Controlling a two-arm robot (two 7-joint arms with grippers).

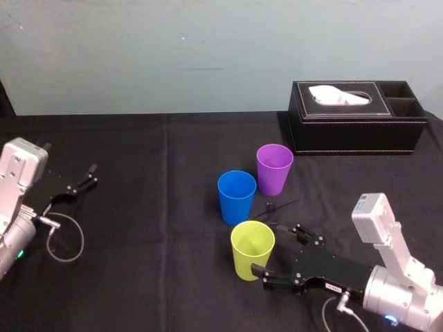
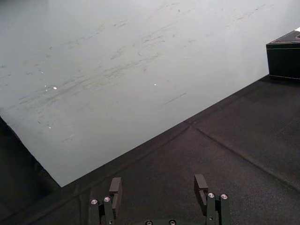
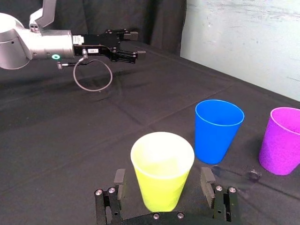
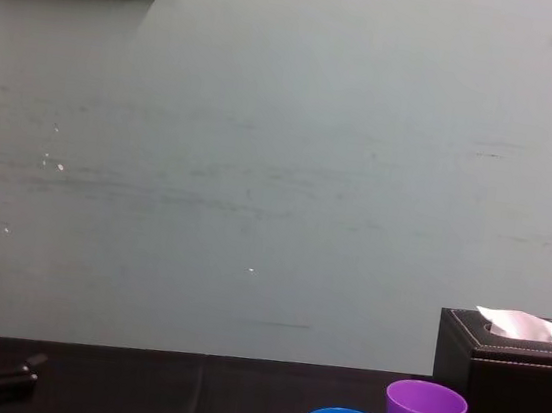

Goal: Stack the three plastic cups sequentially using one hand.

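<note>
Three plastic cups: all stood apart and upright on the desk (image 1: 152, 228), mouths up, none nested. By my read neither of the two stacking moves was done; the first pick was only being set up.

Layout in the head view:
- The yellow-green cup (image 1: 252, 249) was nearest me, at 6 o'clock of the group.
- The blue cup (image 1: 236, 196) was just beside it at about its 11 o'clock. The right wrist view showed a small gap between them.
- The purple cup (image 1: 274, 168) was at 2 o'clock of the blue, near but not touching.
- A black tissue box (image 1: 356, 114) sat at 2 o'clock of the desk, behind the cups.

The right claw (image 1: 268, 249) was low on the yellow-green cup's 4 o'clock side, straddling it, with the cup's body between the two fingers (image 3: 207, 178). The claw was released and spread wider than the cup. The wrist view showed a gap on each side, so no contact that I could see. The cup stood on the desk, not lifted.

The left claw (image 1: 86, 176) sat parked at 9 o'clock of the desk, well apart from the cups, spread wide and holding nothing.

Left to do, as I judged it: clench on the yellow-green cup, lift it, seat it in another cup, then repeat once more. I couldn't tell which cup was meant as the base.
</note>
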